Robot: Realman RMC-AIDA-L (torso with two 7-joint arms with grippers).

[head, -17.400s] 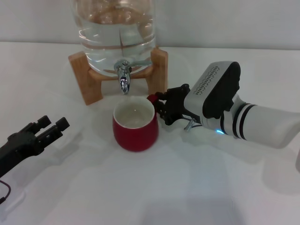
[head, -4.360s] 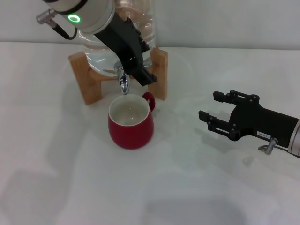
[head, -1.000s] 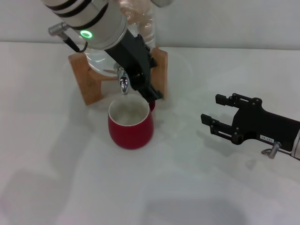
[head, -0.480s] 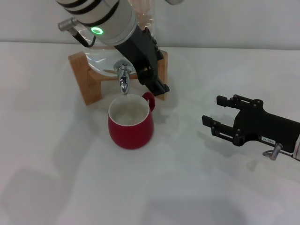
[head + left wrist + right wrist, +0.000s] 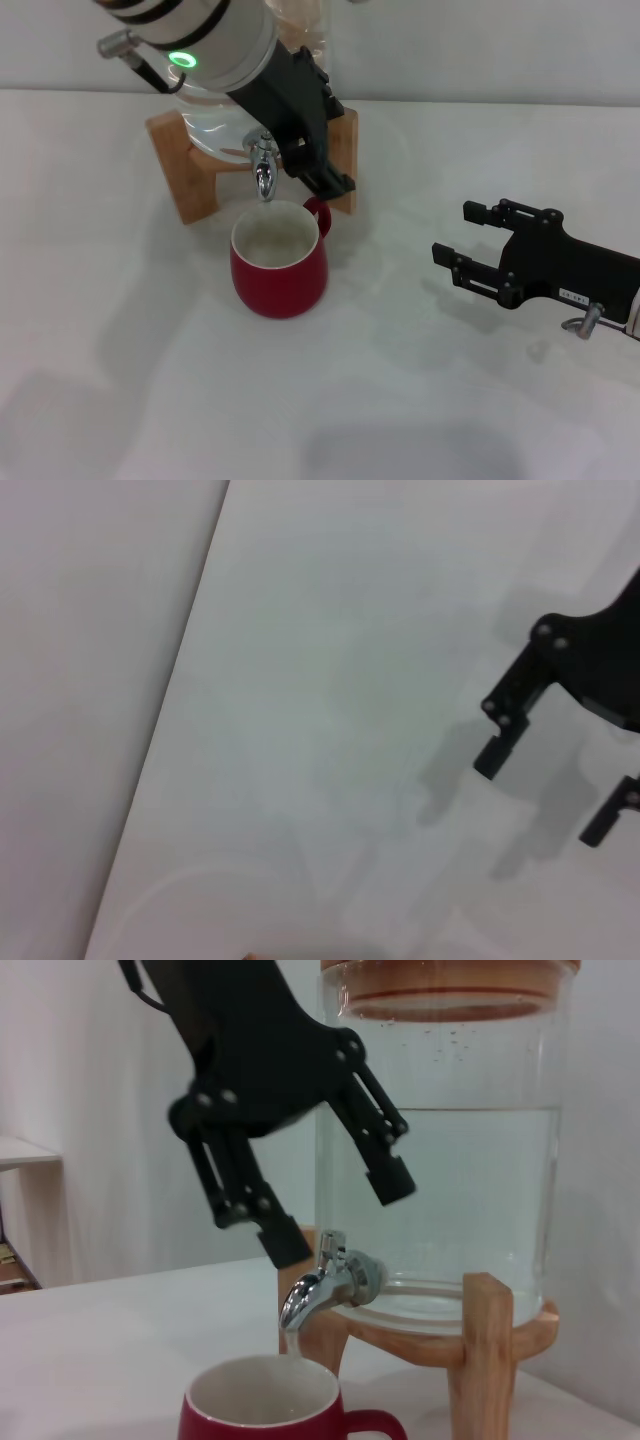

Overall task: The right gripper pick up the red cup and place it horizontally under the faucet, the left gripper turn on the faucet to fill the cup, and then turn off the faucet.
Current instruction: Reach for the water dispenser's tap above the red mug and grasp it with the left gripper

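One water jar (image 5: 250,90) stands at the back of the white tabletop (image 5: 150,380) on one wooden stand (image 5: 185,170), and from its front sticks one chrome faucet (image 5: 263,165) with its spout pointing down. Directly below that spout sits the one red cup (image 5: 279,260), upright on the tabletop, its off-white mouth open to the spout and its small handle (image 5: 318,212) turned toward the stand's right post. In the right wrist view a thin thread of water seems to run from the spout into the cup. The left end effector (image 5: 322,168) reaches down from above the jar, its two fingers spread wide and hanging just beside the faucet, holding nothing. Well off to the right, one more arm rests low: the right end effector (image 5: 470,243), two fingers wide apart and empty, pointing toward the cup.
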